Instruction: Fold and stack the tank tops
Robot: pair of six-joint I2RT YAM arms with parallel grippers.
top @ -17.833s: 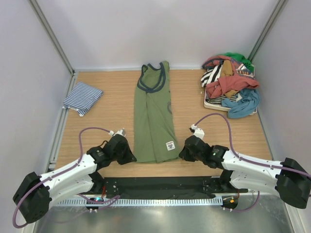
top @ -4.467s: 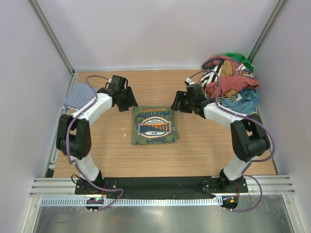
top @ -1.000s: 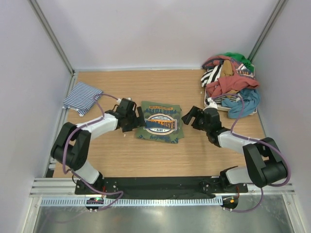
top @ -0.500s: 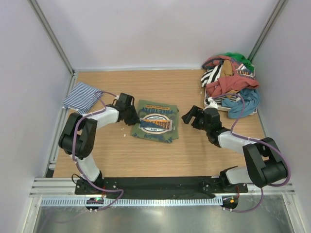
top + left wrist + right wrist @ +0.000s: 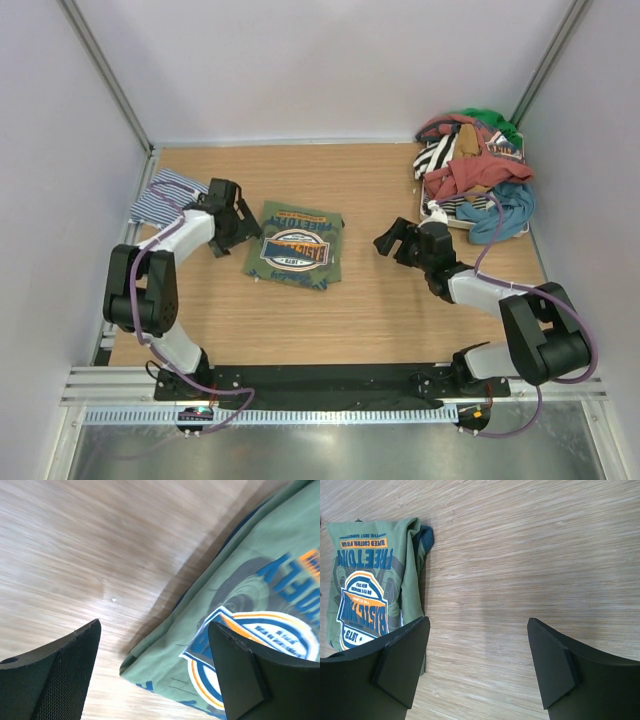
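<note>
Olive tank top (image 5: 293, 258) lies further left (nearer striped tank top (image 5: 160, 193)); two tops; left tool (image 5: 243, 232), right tool (image 5: 388, 240) released.

left arm (image 5: 150, 290): folded up from its base, elbow out to the left, white forearm reaching far and inward. left gripper (image 5: 240, 225) points right and slightly near; wrist view shows it (image 5: 154, 625) with jaws spread wide, black pads angled down.

right arm (image 5: 500, 295): elbow low on the right, forearm stretched leftward. right gripper (image 5: 388, 240) points left; jaws wide apart (image 5: 477, 622).
</note>
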